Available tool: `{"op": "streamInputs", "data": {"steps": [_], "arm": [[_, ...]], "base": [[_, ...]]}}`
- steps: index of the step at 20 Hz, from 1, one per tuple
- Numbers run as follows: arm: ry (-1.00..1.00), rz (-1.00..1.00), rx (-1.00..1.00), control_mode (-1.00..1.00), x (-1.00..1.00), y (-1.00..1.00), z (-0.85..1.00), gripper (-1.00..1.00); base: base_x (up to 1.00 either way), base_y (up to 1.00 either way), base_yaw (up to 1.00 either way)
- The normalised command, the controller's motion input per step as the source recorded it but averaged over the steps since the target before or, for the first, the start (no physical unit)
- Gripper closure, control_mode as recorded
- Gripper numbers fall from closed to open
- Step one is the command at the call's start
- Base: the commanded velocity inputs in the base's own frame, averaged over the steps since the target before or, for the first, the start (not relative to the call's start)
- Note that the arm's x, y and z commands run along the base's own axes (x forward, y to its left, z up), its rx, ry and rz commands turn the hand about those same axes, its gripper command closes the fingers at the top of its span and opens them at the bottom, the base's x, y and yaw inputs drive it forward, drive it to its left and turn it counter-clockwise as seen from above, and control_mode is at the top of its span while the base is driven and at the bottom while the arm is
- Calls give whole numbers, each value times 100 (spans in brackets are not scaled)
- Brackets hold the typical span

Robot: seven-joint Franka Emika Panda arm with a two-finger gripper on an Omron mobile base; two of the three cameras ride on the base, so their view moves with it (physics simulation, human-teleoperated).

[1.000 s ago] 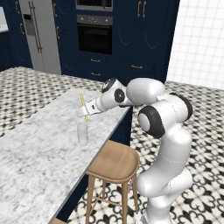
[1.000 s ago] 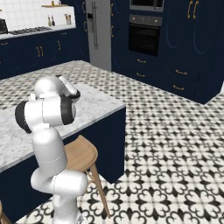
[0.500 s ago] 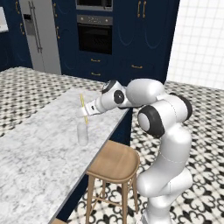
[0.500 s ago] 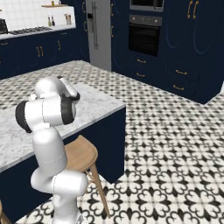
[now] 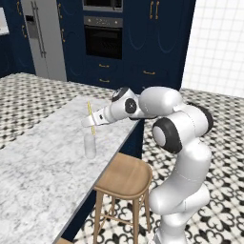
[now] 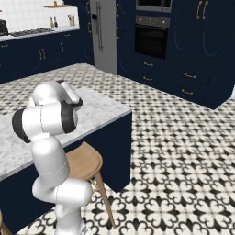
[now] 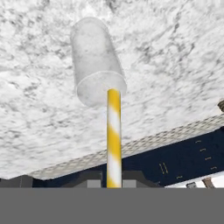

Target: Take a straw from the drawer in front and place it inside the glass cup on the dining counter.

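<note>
One striped straw [image 7: 113, 140], yellow and white, rises between the two dark fingertips at the bottom of the hand view, and the gripper [image 5: 88, 122] is clenched on it. In that view the straw's far end lies against the open rim of the glass cup [image 7: 96, 61], though whether the tip has entered the mouth cannot be told. From the left base view the straw stands nearly upright in the gripper, its lower end just above the glass cup, which sits upright on the dining counter [image 5: 43, 167] near the counter's right-hand edge. The white arm reaches out leftward over the marble slab from its body at the lower right. A round wooden stool [image 5: 125, 177] stands just beside the counter's navy base, between the counter and the robot's body; the right base view shows that stool tucked close under the slab's edge. Farther off, across the black-and-white patterned floor [image 6: 183, 156], runs a wall of navy cabinets with brass handles, holding a built-in oven [image 5: 103, 40], with a steel refrigerator [image 5: 43, 38] beside it. Farthest, in the right base view, a second counter with a white tiled backsplash [image 6: 32, 16] carries a stovetop.
</note>
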Motion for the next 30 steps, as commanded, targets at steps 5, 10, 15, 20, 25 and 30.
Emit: {"op": "streamInputs", "data": {"steps": [5,10,15,20,25,30], "arm": [[-5,-3,6,-100,-21,0,3,100],[-4,-2,0,-100,-27,0,-2,100],[-3,-4,5,-100,-9,-11,1,100],[0,-5,2,-100,0,-12,-4,100],[-2,-3,0,-100,0,-1,-26,100],[-1,-2,0,-100,0,0,-22,100]], "base": [[0,0,0],[0,0,0],[0,0,0],[0,0,0],[0,0,0],[0,0,0]]}}
